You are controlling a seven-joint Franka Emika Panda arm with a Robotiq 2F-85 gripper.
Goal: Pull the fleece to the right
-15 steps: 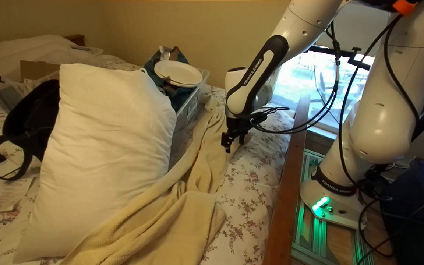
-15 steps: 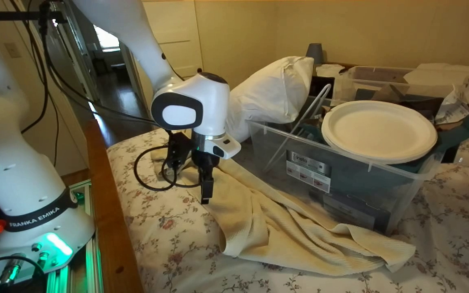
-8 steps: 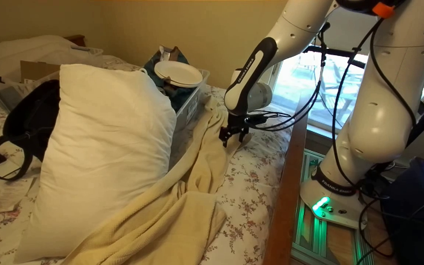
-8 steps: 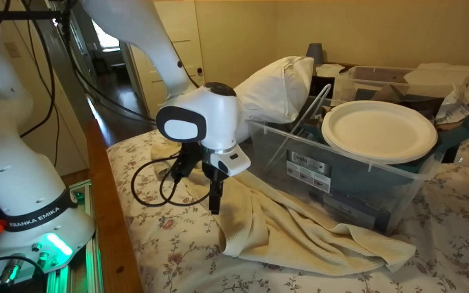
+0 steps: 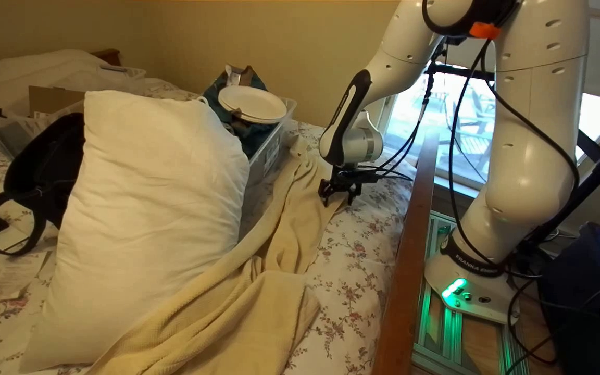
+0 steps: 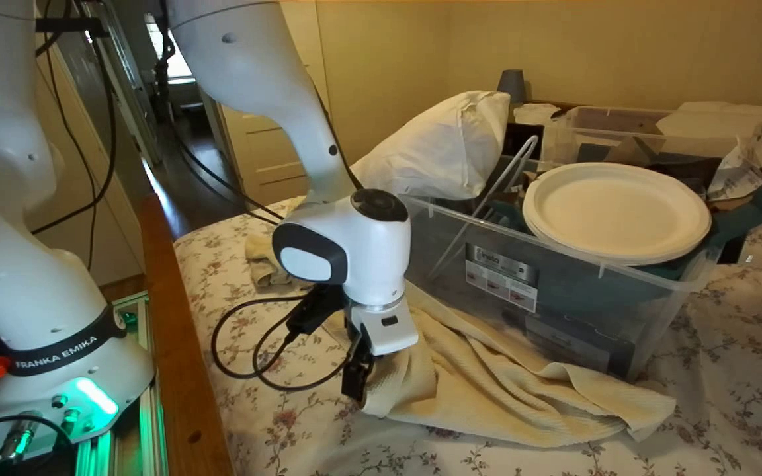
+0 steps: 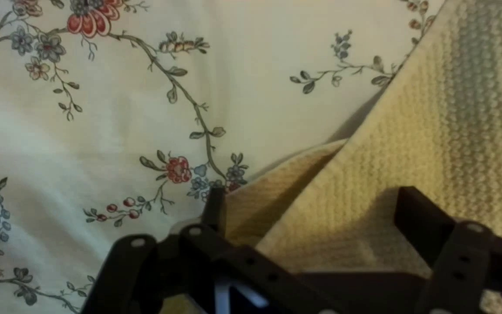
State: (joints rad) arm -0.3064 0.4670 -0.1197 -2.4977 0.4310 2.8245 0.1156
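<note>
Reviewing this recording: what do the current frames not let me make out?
The fleece: one end is cut off by the bottom edge in an exterior view.
The pillow: partly hidden behind the arm in an exterior view.
The label on the bin: most print is too small to read in an exterior view.
The gripper: whether its tips touch the fleece is unclear in the wrist view; they hide what lies beneath.

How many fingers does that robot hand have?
2. In the wrist view, one of the fingers is left of middle, near an edge of the fleece; the other finger is further right, seen against the fleece. No more show.
</note>
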